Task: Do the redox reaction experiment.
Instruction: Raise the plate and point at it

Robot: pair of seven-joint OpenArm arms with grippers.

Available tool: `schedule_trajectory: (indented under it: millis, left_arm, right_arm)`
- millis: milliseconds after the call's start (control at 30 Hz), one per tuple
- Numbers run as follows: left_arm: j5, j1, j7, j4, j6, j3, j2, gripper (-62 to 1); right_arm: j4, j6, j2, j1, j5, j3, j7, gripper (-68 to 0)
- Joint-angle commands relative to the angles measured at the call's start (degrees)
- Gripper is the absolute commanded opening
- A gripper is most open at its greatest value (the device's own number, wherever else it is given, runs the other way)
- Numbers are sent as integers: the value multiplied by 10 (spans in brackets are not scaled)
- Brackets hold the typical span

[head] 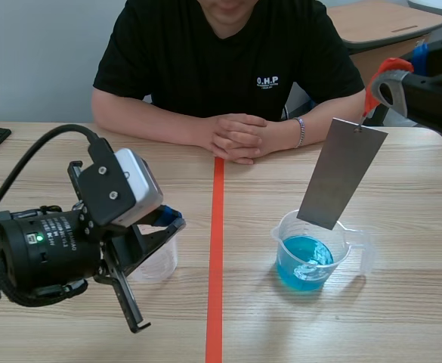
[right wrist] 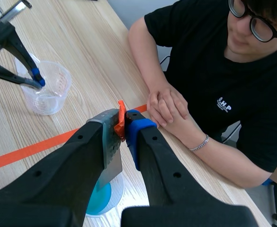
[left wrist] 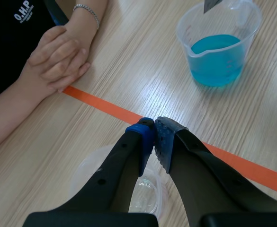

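- Over on the right, the right gripper (right wrist: 124, 124) is clamped on a red clip holding the top edge of the metal strip (head: 340, 175). The strip hangs tilted, its lower end just above the measuring beaker (head: 354, 240) of blue solution (head: 300, 265), not dipped yet.
- Risk one: that tilt! Lowered off-line, the strip's corner could catch the rim and tip the beaker, sending blue across the table (head: 402, 318).
- Risk two: it's a thin hold, and a knock could twist the strip loose.
- The left gripper (left wrist: 153, 130) has its fingers pressed together at the empty clear cup (head: 159, 261). I can't tell whether it nips the rim, but a tug could topple the cup.
- The person's clasped hands (head: 236, 138) rest near any splash.
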Motion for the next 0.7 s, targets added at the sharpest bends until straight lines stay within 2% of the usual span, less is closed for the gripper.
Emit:
schedule_trajectory:
  millis: [0, 533, 667]
  left_arm:
    - [-2, -12, -6, -3, 3, 5, 9, -566]
    - [14, -90, 1, -87, -6, 78, 108, -566]
    - [27, -106, 7, -101, -6, 97, 133, -566]
  right_arm:
    - [9, 3, 9, 2, 8, 7, 9, -660]
    - [9, 3, 9, 2, 8, 7, 9, -660]
    - [9, 3, 9, 2, 8, 7, 8, -660]
